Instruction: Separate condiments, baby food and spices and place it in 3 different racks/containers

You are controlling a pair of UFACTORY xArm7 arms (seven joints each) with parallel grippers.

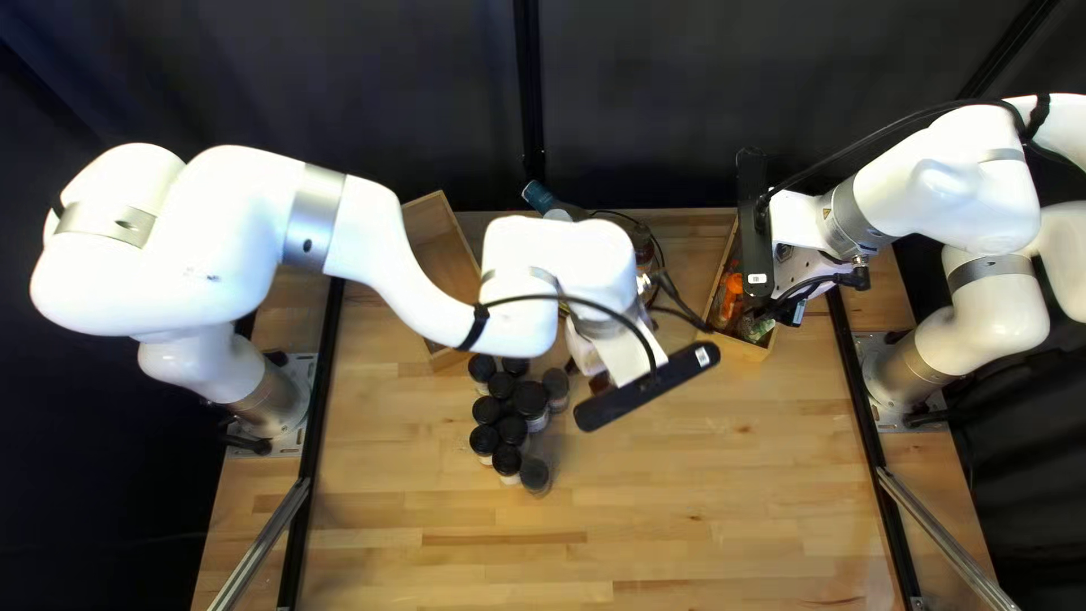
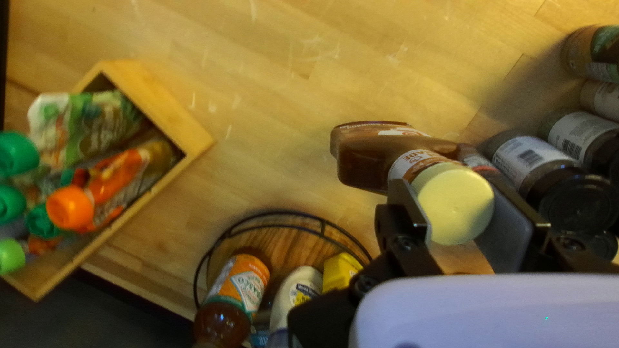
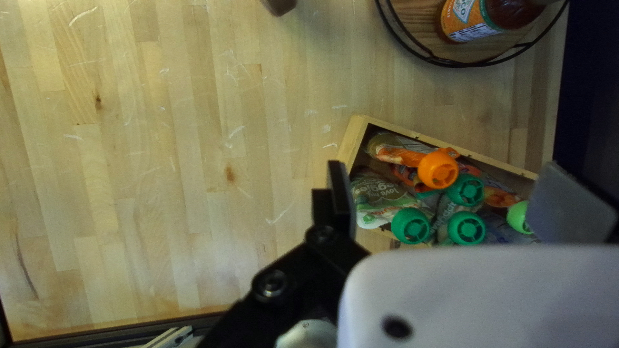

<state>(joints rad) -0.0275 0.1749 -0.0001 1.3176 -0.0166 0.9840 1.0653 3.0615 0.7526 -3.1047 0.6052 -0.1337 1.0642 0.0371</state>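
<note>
Across the top left view, your left arm reaches over the table point(image 1: 724, 498), and its left gripper point(image 1: 614, 353) is beside a cluster of black-lidded spice jars point(image 1: 531, 401). Behind those jars, a tilted wooden box point(image 1: 445, 251) is partly covered by the same arm. At the right, you have the right gripper point(image 1: 790, 303) over a second wooden box, the pouch box point(image 1: 747, 349), which holds the baby food pouches point(image 1: 730, 303).

From the left wrist view, you can see your left gripper point(image 2: 454, 200) clamped on the brown sauce bottle point(image 2: 371, 158), with a finger against either side of its pale yellow cap point(image 2: 454, 203). You can't tell from here whether the bottle's base touches the table. The spice jars sit close beside it. Ahead of the gripper and off to one side is a round wire-rimmed rack point(image 2: 284, 241) with a wooden base, holding an orange-labelled sauce bottle point(image 2: 245, 287), a white bottle point(image 2: 296, 293) and a yellow item point(image 2: 342, 270). The pouch box is well apart from the brown sauce bottle, its pouches showing green and orange caps.

In the right wrist view, your right gripper point(image 3: 445, 193) has its fingers wide apart, gripping nothing. You'll find part of the pouch box and several capped pouches between and ahead of them. Farther off, part of the rack shows, with the orange-labelled sauce bottle inside its rim.
</note>
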